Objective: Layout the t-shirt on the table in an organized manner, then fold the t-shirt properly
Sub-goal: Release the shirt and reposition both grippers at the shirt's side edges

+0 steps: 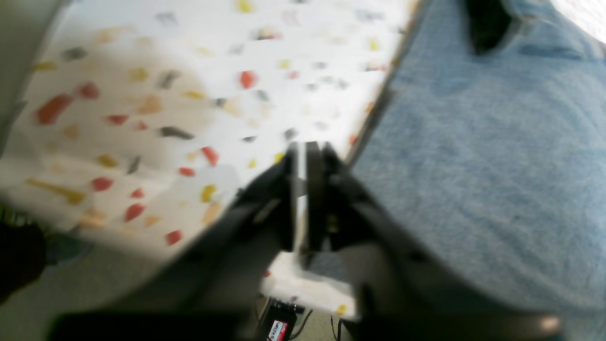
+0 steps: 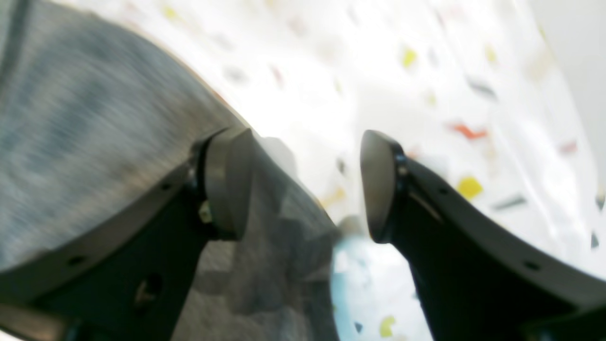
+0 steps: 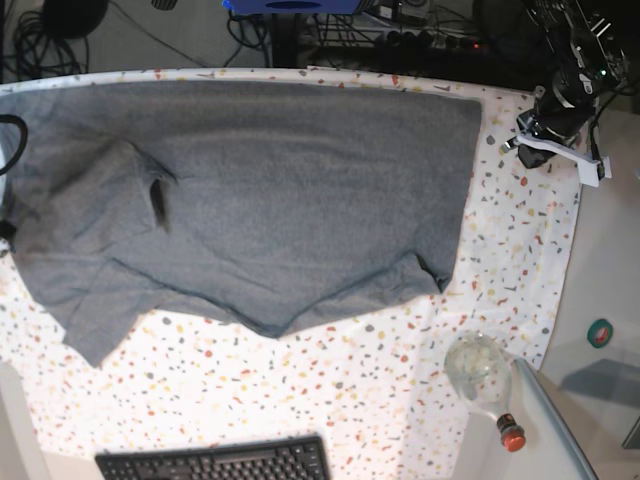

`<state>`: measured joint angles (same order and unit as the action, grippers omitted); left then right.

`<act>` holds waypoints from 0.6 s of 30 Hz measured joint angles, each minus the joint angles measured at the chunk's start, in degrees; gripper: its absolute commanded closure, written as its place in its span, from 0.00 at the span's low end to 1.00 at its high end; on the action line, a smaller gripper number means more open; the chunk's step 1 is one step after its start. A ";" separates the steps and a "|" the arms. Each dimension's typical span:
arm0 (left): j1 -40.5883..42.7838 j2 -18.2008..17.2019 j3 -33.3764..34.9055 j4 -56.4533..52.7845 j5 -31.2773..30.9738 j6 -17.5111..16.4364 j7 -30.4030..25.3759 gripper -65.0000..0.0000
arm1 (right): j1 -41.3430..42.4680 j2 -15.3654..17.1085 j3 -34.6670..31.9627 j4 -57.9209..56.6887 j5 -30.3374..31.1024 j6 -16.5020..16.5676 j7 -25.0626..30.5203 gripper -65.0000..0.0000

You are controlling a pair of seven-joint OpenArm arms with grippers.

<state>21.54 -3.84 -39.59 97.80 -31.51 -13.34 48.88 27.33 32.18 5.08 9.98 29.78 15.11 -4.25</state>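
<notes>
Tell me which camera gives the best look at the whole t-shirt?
The base view: it looks down on the t-shirt spread across the speckled table, showing its full outline. The left wrist view shows only a blurred patch of the fabric, and the right wrist view only a blurred grey edge.

A speckled white table (image 3: 520, 250) carries a grey t-shirt (image 3: 260, 190) spread flat across its far half, reaching from the left edge nearly to the far right corner. A black keyboard (image 3: 215, 462) lies at the near edge, and a clear bottle with a red cap (image 3: 485, 380) lies on its side near the near right corner.
</notes>
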 measured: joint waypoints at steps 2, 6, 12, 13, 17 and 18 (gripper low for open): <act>-0.13 0.00 -1.60 -0.66 -0.02 0.02 -0.04 0.78 | -0.39 -0.66 -0.11 -0.04 0.07 -0.15 0.31 0.46; -0.26 -0.15 -3.37 -0.96 -0.02 0.02 -0.04 0.74 | -1.27 -2.08 -0.13 0.02 0.26 -0.24 2.03 0.46; -0.42 -0.15 -3.34 -0.96 -0.02 0.00 -0.07 0.74 | -1.70 -2.23 -0.04 0.09 0.31 -0.59 2.49 0.79; -0.42 -0.15 -3.34 -0.96 -0.02 0.00 -0.07 0.74 | -1.99 -2.25 -0.04 0.33 0.46 -0.63 2.58 0.96; -0.28 -0.15 -3.34 -0.94 -0.02 0.02 -0.04 0.74 | -3.45 -2.58 0.20 3.02 0.90 -0.31 2.03 1.00; -0.28 -0.15 -3.34 -0.96 -0.02 0.00 -0.04 0.74 | -4.31 -2.97 0.20 4.66 0.85 -0.46 1.75 1.00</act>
<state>21.26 -3.99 -42.94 96.84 -31.53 -13.34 48.84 23.03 29.21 5.28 14.63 30.63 14.66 -2.50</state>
